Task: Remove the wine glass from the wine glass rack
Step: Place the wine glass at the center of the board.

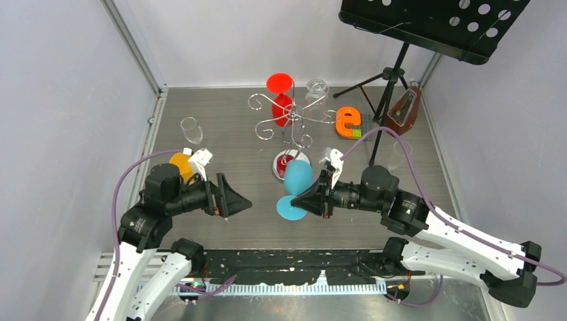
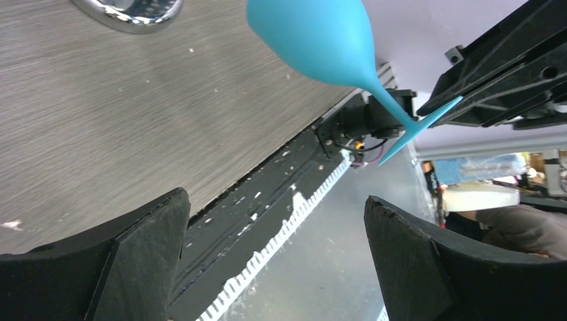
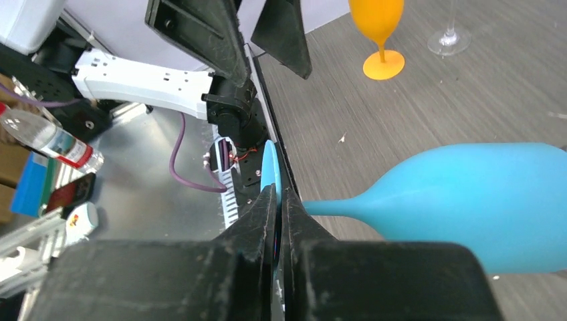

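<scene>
The blue wine glass (image 1: 297, 175) is off the chrome wine glass rack (image 1: 292, 120) and hangs tilted in front of it, above the table. My right gripper (image 1: 309, 198) is shut on the thin edge of its foot, seen close up in the right wrist view (image 3: 279, 200), with the bowl (image 3: 481, 200) pointing away to the right. My left gripper (image 1: 237, 199) is open and holds nothing. It is left of the glass and points at it, and its view (image 2: 277, 221) shows the glass (image 2: 314, 40) well beyond the fingertips. A red glass (image 1: 281, 93) and a clear glass (image 1: 317, 90) are at the rack.
An orange glass (image 1: 180, 164) and a clear glass (image 1: 191, 129) stand at the left. An orange letter block (image 1: 348, 122), a metronome (image 1: 406, 107), a black music stand (image 1: 401, 67) and another clear glass (image 1: 399, 154) are at the right. The rack's mirrored base (image 1: 292, 164) lies just behind the blue glass.
</scene>
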Robot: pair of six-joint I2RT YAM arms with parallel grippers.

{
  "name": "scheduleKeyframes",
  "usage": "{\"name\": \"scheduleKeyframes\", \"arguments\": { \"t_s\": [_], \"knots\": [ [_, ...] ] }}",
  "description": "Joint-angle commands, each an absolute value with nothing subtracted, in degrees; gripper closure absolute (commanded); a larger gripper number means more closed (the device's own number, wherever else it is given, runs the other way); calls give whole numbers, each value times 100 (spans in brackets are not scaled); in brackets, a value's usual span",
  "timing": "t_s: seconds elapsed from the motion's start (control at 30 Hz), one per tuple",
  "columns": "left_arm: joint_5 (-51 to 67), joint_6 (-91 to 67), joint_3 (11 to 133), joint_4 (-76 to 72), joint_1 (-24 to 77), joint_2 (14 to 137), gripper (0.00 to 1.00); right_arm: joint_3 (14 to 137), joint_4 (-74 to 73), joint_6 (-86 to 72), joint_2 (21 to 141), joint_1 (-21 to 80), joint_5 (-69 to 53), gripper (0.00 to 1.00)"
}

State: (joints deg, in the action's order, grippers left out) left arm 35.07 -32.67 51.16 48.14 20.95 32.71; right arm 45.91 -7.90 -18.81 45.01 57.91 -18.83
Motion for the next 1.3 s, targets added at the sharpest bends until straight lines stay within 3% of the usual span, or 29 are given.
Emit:
{"name": "scheduleKeyframes", "arguments": {
  "t_s": [0.0,0.53,1.27],
  "knots": [
    [4066,-3791,5021,4148,2109,3208,0,4664,-67,-987,4489,6175,-1429,94],
    [4712,-4637,4715,3408,2109,3055,0,4712,1017,1243,5361,7449,-846,94],
    [4807,-4770,4395,3071,2109,3123,0,5410,1581,2349,6566,8067,-647,94]
  ]
}}
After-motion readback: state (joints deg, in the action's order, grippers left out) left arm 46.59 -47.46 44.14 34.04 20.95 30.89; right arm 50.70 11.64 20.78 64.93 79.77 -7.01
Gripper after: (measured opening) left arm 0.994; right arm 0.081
